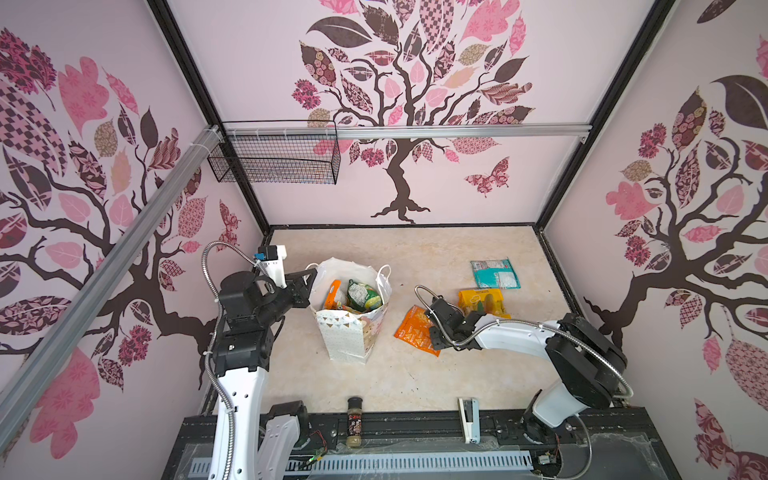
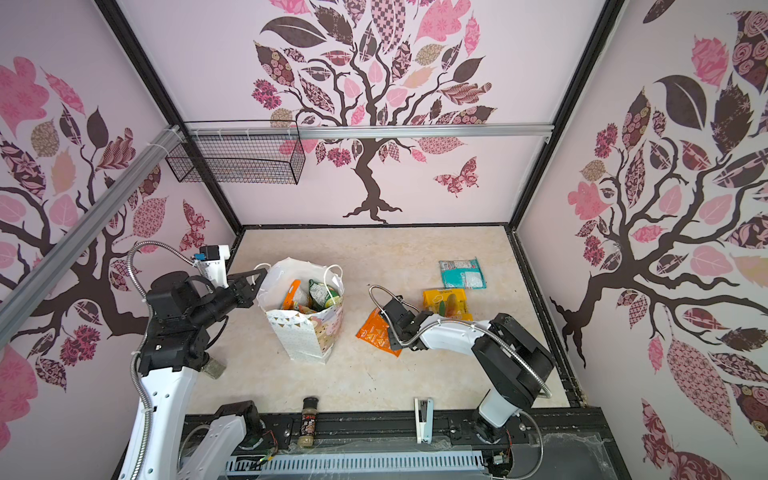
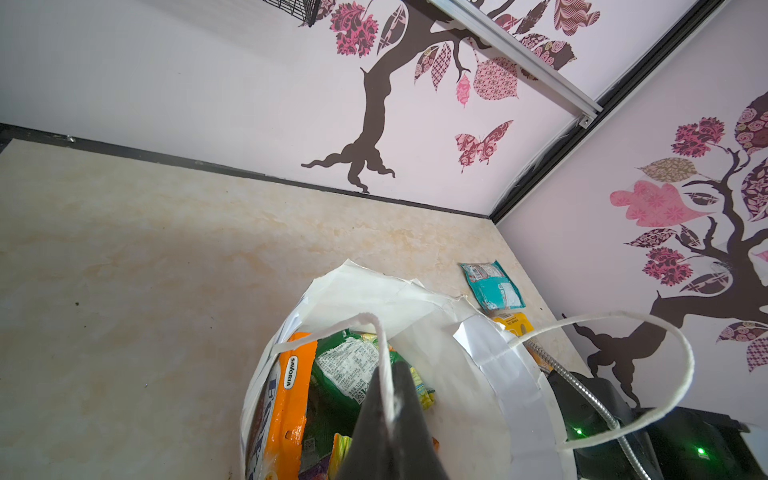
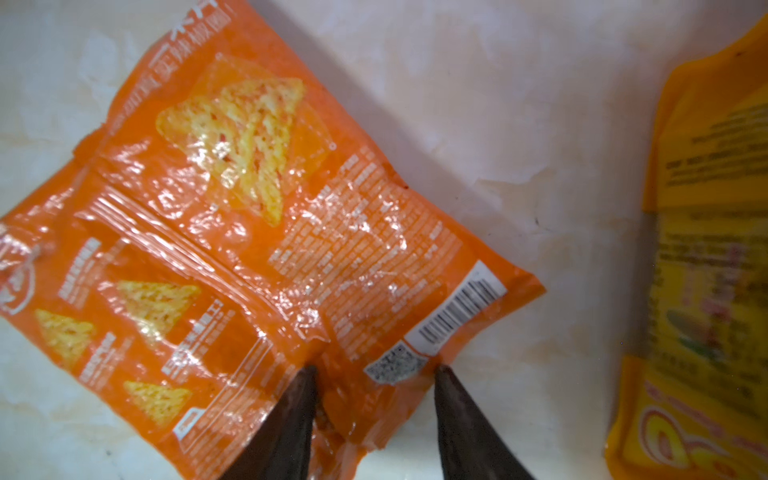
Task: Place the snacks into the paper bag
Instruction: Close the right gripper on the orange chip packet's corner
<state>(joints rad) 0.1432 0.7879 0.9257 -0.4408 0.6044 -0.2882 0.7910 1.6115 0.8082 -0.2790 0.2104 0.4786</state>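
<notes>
Left gripper point(image 1: 311, 277) has its jaws pressed together, pinching the cord handle point(image 3: 380, 345) of the paper bag point(image 1: 345, 336) (the wrist view shows it best). The bag stands upright left of middle, with some snacks point(image 1: 360, 296) inside, orange and green on top. Just right of it, the right gripper point(image 4: 376, 370) has its jaws spread, tips on the edge of an orange packet point(image 1: 413, 328) lying flat on the table point(image 1: 415, 257). The yellow packet point(image 1: 484, 301) and teal packet point(image 1: 495, 274) lie further right.

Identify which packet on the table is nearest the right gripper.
The orange packet: the right gripper has fingers on its corner; the yellow packet and teal packet lie apart.
</notes>
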